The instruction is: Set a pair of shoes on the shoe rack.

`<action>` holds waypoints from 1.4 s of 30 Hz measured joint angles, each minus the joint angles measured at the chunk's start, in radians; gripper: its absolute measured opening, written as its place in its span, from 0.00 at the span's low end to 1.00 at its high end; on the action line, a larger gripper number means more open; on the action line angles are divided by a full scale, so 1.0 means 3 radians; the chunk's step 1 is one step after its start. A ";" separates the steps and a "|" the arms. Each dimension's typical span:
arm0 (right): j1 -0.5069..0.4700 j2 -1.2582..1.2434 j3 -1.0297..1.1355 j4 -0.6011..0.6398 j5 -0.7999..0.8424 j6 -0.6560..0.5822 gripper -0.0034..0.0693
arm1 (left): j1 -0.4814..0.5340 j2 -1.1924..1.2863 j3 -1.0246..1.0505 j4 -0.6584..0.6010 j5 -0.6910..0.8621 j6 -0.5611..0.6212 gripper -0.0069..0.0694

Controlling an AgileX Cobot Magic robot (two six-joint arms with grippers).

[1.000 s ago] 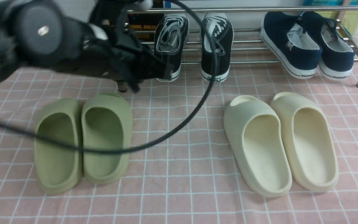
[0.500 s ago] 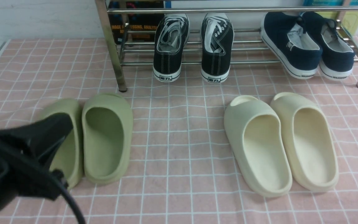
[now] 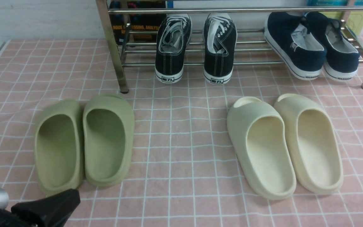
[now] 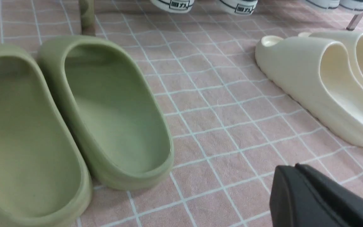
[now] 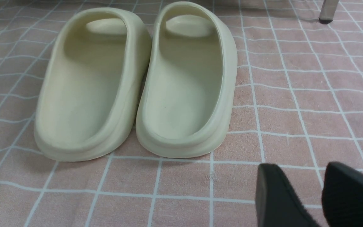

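mock entryway: shoe rack (image 3: 112, 47), checked cloth (image 3: 181, 142)

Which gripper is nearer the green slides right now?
Left. The left gripper is shut, close by the heels of the green slides. The right gripper is open by the cream slides' heels, farther off.

My left pincer (image 3: 65, 201) pokes in at the near left corner, fingers pressed together and empty, close to the heels of the 2 green slides (image 3: 106, 142). The 2 black sneakers (image 3: 172, 50) sit side by side on the steel rack (image 3: 113, 56), heels toward me, with 2 navy shoes (image 3: 310, 47) to their right. 2 cream slides (image 3: 263, 148) lie on the pink checked cloth (image 3: 181, 126).
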 joint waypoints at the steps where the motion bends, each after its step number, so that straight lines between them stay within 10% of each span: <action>1: 0.0000 0.0000 0.0000 0.0000 0.0000 0.0000 0.38 | 0.0000 0.0000 0.0003 0.0000 0.0004 -0.0005 0.11; 13: 0.0000 0.0000 0.0000 0.0000 0.0000 0.0000 0.38 | 0.0041 -0.0343 0.0293 0.0295 -0.0628 0.0288 0.11; 20: 0.0000 0.0000 0.0000 0.0000 0.0000 0.0003 0.38 | 0.0704 -0.0902 0.0564 0.0618 -0.0732 0.0140 0.12; 29: 0.0000 0.0000 0.0000 0.0000 0.0000 0.0003 0.38 | 0.1766 -0.1463 0.0568 0.1088 0.0448 -0.0355 0.12; 42: 0.0000 0.0000 0.0000 0.0000 0.0000 0.0003 0.38 | 0.1500 -0.1463 0.0551 0.1150 0.0969 -0.0461 0.12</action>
